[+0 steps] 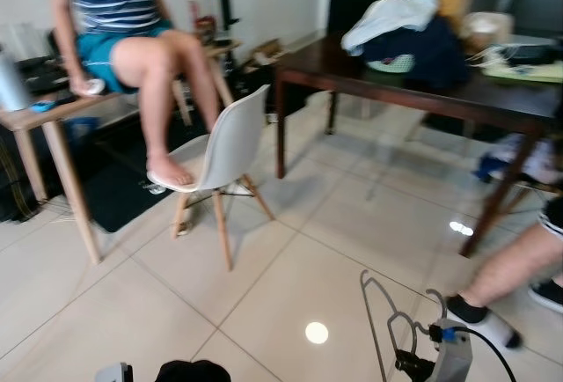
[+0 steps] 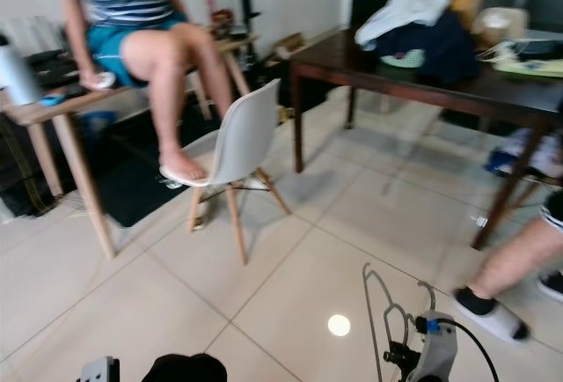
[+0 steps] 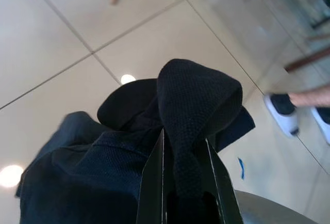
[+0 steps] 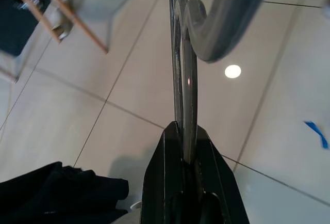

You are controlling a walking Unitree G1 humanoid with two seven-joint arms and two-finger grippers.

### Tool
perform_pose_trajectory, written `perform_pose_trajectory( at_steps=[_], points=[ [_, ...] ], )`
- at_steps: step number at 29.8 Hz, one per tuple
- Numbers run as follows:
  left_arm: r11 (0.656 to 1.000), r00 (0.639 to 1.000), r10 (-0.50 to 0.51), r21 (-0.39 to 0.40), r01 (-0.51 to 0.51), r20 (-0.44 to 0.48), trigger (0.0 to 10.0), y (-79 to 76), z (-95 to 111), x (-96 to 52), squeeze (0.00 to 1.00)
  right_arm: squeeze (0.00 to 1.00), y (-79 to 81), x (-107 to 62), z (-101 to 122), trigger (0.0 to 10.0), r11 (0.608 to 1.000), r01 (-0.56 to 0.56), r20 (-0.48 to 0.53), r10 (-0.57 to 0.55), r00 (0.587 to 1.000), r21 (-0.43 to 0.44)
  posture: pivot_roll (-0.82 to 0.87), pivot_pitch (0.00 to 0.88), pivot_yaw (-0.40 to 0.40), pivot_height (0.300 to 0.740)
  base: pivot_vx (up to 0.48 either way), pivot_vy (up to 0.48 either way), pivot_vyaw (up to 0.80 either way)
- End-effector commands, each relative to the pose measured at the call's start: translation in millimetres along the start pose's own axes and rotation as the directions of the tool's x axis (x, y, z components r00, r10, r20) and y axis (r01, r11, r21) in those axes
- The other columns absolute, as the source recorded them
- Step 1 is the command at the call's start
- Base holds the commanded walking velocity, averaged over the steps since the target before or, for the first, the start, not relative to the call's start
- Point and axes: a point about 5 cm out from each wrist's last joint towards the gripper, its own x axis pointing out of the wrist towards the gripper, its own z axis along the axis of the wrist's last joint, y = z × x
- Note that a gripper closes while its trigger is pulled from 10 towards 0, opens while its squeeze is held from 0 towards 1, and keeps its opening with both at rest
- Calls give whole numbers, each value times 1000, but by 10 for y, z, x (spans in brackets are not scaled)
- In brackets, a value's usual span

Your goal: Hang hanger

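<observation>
the right gripper (image 4: 186,146) is clamped tight on a grey metal hanger (image 1: 380,312), pinching its wires between the two black fingers (image 4: 160,182). the hanger sticks up from the gripper low in the head view, on the robot's right, hook end curling over at the top, all of it held above the tiled floor (image 1: 290,259). the left gripper (image 3: 186,182) is clenched on a dark navy garment (image 3: 129,146), a fold of the fabric bunched up between its fingers and the rest hanging in a heap over the floor, low on the robot's left.

further out there's a white chair (image 1: 230,140) with wooden legs, and a person (image 1: 132,39) in a striped top sitting up on a light wooden tabletop (image 1: 35,118) with a foot resting on the chair seat. a dark wooden tabletop (image 1: 422,91) on the right carries a pile of clothes (image 1: 409,34). another person's leg (image 1: 515,272) in a sock and slipper shows at the right edge.
</observation>
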Motion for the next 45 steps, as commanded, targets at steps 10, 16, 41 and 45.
perform_pose_trajectory(
  at_steps=[10, 16, 41, 45],
  points=[
    [1000, 1000, -6, -25, 7, 27, 10000, 7, 43, -10, 0, 0, 1, -7, -9, 10000, 1000, -10, 12, 9, 1000, 21, -107, 0, 49, 736, 0, 0, -800],
    [999, 999, -12, -35, 13, 34, 10000, -25, 44, -6, 0, 0, -13, -12, 11, 10000, 1000, -13, 19, 13, 1000, 20, -106, 0, 44, 736, 0, 0, -800],
    [1000, 997, -11, 23, 9, 74, 10000, 5, 104, -73, 0, 0, 50, -1, 47, 10000, 997, -72, 50, 72, 996, 5, -79, 0, 44, 736, 86, 0, -640],
    [999, 996, -3, 35, 0, 86, 10000, 13, 122, -72, 0, 0, 57, 5, 59, 10000, 997, -79, 49, 79, 996, -5, -77, 0, 42, 736, 442, 0, 0]
  ],
)
